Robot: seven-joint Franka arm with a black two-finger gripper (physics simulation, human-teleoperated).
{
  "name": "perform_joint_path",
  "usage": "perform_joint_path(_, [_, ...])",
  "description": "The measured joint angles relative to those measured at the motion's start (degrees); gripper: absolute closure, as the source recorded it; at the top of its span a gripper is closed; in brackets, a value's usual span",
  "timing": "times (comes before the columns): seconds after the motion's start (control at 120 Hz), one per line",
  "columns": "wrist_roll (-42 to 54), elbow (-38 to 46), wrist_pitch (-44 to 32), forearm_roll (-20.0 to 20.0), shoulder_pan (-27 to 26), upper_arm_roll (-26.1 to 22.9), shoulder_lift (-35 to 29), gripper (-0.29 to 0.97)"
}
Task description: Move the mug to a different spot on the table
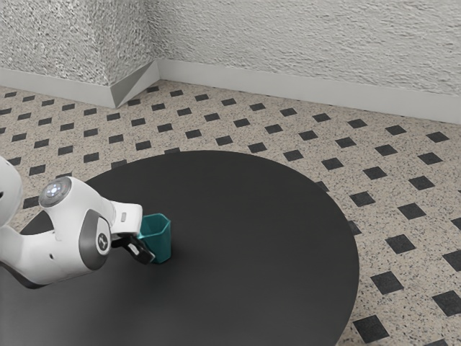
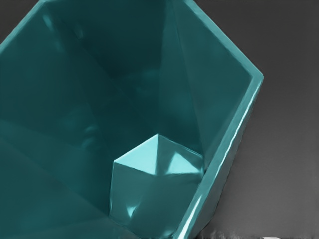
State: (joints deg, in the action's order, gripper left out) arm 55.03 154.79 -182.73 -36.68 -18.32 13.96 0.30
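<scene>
A teal faceted mug (image 1: 158, 236) stands upright on the round black table (image 1: 259, 238), toward the exterior view's left. My black gripper (image 1: 142, 249) is down at the mug's left side, pressed close against its wall, with the white and grey arm behind it. In the wrist view the hand looks straight into the mug (image 2: 124, 109) from very near: its teal inner walls, its lighter bottom and its rim with dark table beyond.
The table top stretches bare to the exterior view's right and front of the mug. Its rim (image 1: 354, 245) curves at the right, above a checkered floor. Textured white walls stand at the back.
</scene>
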Motion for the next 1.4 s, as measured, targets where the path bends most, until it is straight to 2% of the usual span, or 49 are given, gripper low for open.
perform_joint_path(0.267, [-0.63,1.99,6.69,-0.74,-2.31,1.79,-2.66,0.05])
perform_joint_path(0.667, [-1.75,7.15,10.75,-0.93,-1.00,2.16,-7.46,0.02])
perform_joint_path(0.833, [-2.08,5.84,15.98,-0.20,0.79,2.74,-7.26,0.02])
perform_joint_path(0.867, [-2.62,4.64,18.64,2.30,2.77,2.82,-6.94,0.02])
perform_joint_path(0.925, [-5.46,1.93,25.17,11.73,5.11,2.88,-9.15,0.02])
perform_joint_path(1.008, [-10.08,-1.53,34.37,22.41,5.75,2.77,-13.45,0.02])
perform_joint_path(1.083, [-14.38,-4.33,42.50,29.08,5.72,2.52,-17.53,0.02])
perform_joint_path(1.208, [-20.56,-9.59,52.79,34.55,5.20,1.64,-20.83,0.02])
perform_joint_path(1.333, [-25.62,-15.94,58.81,36.46,5.10,1.21,-20.80,0.02])
perform_joint_path(1.4, [-28.03,-21.81,62.48,36.88,4.98,1.23,-18.42,0.02])
